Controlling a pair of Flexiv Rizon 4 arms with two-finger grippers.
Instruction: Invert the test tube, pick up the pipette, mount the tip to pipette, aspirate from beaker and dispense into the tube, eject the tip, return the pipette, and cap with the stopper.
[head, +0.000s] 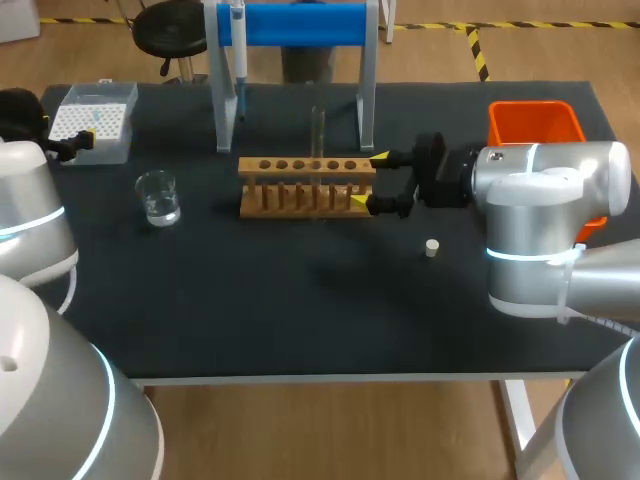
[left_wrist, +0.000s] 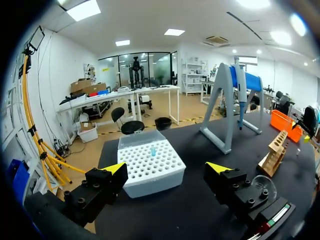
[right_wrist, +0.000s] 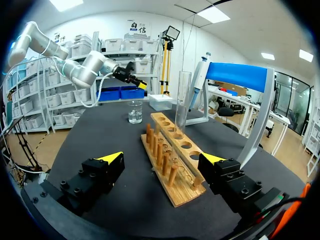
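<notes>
Test tube (right_wrist: 182, 97) upright in rack (right_wrist: 176, 146) ahead of R claw (right_wrist: 163, 159), wide apart; L claw (left_wrist: 167, 170) apart too.

Wood, glass, matt black
Bare wooden rack (head: 307, 186); clear glossy beaker (head: 158, 197) at its nine o'clock; table (head: 300, 300) matt, perhaps cloth.

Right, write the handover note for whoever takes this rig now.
Left tool: open, empty, by the tip box.
Right tool: open, empty, at the end of the rack.
Test tube stands upright in the rack. Pipette hangs on its stand. Beaker and stopper sit on the table.
Done: the inverting, it seems.
Left: pick up pipette, mount tip, aspirate, dispense, eject, return, cap.
</notes>
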